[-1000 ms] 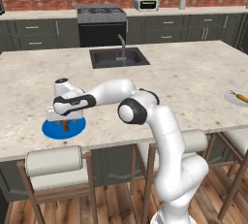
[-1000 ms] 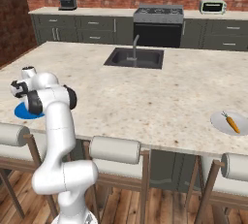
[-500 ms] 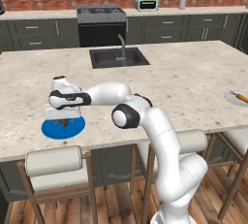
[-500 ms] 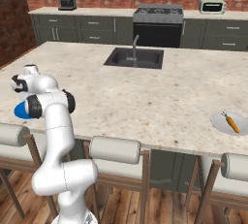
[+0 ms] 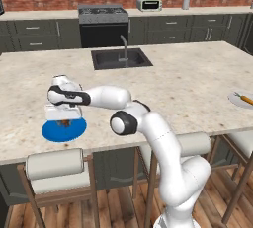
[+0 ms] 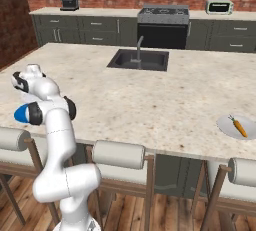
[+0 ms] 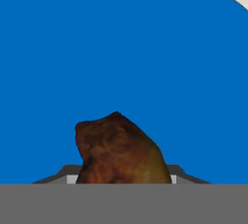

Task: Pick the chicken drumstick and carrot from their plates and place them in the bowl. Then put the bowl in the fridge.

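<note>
Right now the pincer (image 5: 63,121) is down on the blue plate (image 5: 49,131) at the near left edge of the surface (image 5: 188,89), its tips on either side of the chicken drumstick (image 7: 121,150), closing in on it; can't tell yet if the clamp is firm. Hand view has the brown meat sitting between the tips with blue plate all around. To do this well: finish the squeeze before lifting, go straight up so the drumstick doesn't drag off the plate, keep it centred between the tips. Farther out, the carrot (image 6: 239,126) lies on the pale plate (image 6: 226,125) at the far right edge, well apart, untouched. Sink (image 5: 120,58) sits mid-surface beyond. Versus a second ago: the hand has shifted slightly back and up over the blue plate and the tips have narrowed from wide apart.
</note>
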